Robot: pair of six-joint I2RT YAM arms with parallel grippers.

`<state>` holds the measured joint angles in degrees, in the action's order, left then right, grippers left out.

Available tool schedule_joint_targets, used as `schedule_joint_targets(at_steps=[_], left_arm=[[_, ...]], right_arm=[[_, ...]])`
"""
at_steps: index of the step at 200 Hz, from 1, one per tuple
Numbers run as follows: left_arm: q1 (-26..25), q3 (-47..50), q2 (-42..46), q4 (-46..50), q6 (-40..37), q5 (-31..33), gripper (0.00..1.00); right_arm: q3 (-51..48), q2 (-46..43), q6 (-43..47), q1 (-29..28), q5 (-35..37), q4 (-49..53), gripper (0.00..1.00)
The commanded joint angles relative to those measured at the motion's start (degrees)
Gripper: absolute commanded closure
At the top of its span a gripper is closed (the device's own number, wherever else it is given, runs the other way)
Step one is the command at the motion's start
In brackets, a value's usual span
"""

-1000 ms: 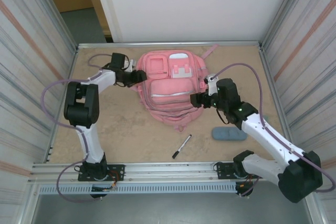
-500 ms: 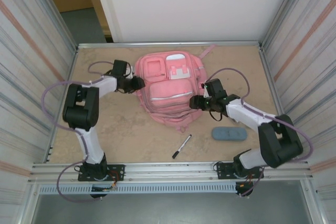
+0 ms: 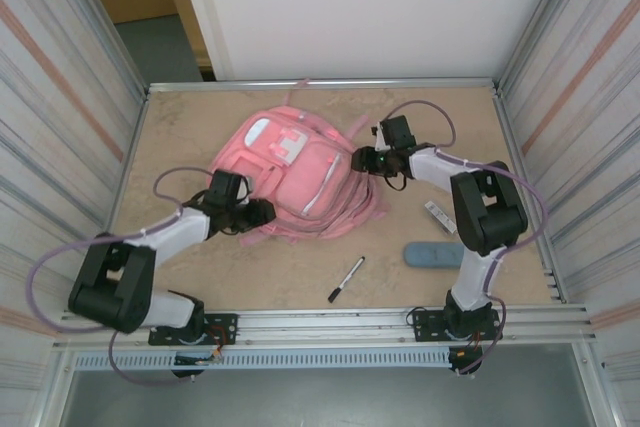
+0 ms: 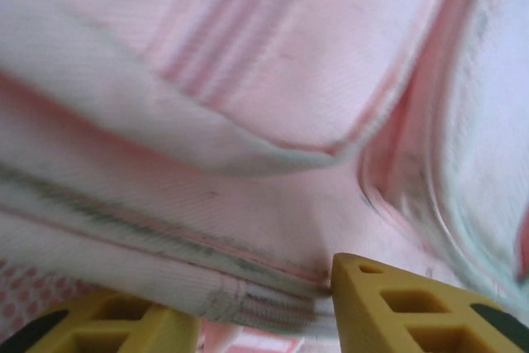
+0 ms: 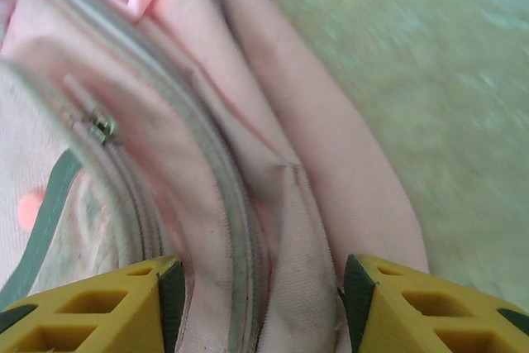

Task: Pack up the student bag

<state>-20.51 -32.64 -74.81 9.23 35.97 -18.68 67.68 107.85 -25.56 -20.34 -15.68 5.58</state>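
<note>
Pink fabric student bag (image 3: 295, 172) lies front-up and skewed on the table (image 3: 180, 137), between both grippers. Left gripper (image 3: 262, 213) is at the bag's near-left edge, open over a seam fold. Right gripper (image 3: 358, 160) is at the bag's right side, part open around fabric beside a zip. A grey-blue pouch (image 3: 434, 253) lies right of the bag. A black pen (image 3: 347, 279) lies near the bag's near edge, apart.

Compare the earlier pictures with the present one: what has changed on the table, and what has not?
The bag turned anticlockwise, so its top now points far-left. The left tool swung to its near-left edge and the right tool to its far-right edge. Each is part open around bag fabric. The pen and case stayed put.
</note>
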Motion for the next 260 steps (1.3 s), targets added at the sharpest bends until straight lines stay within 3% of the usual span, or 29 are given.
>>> schedule_joint_targets(at_steps=[1,35,59,79,106,119,139,166,179,197,212,260], left_arm=[[-0.4,2.5,8.6,8.8,3.7,3.7,0.52],[-0.8,5.5,21.3,17.1,9.3,10.5,0.46],[-0.8,9.0,24.2,15.6,14.9,12.4,0.44],[-2.1,8.0,22.3,16.6,15.6,12.4,0.43],[-7.4,5.2,17.4,18.1,13.7,20.1,0.31],[-7.4,3.5,13.3,17.0,12.7,19.2,0.31],[-8.0,1.7,6.9,13.6,12.3,23.6,0.31],[-7.3,-0.6,-1.7,8.4,12.9,27.1,0.44],[-7.7,-3.8,-3.2,10.4,11.6,28.0,0.57],[-9.7,-6.7,-1.8,12.6,9.7,31.0,0.81],[-9.9,-8.8,0.3,14.9,8.7,29.9,1.00],[-10.0,-10.0,7.2,16.7,8.1,24.6,1.00]], right_arm=[[4.7,2.6,1.9,0.0,-5.0,-2.1,0.44],[4.4,-3.5,4.6,0.8,-0.8,-0.7,0.37],[0.4,-11.0,8.6,-0.9,1.0,2.5,0.36],[-4.8,-17.7,14.7,-5.2,4.1,5.3,0.35],[-10.4,-24.7,20.8,-13.5,11.5,7.7,0.33],[-12.0,-26.3,22.6,-17.4,13.6,8.2,0.33],[-13.3,-26.8,22.0,-21.4,15.4,7.4,0.33],[-15.2,-26.1,20.4,-25.3,14.5,4.6,0.33],[-15.7,-25.2,18.9,-26.6,13.2,4.1,0.34],[-15.0,-22.4,17.1,-28.3,5.9,5.7,0.34],[-12.2,-18.3,14.5,-30.8,2.6,9.3,0.35],[-10.2,-11.9,16.0,-35.6,5.3,7.4,0.37]])
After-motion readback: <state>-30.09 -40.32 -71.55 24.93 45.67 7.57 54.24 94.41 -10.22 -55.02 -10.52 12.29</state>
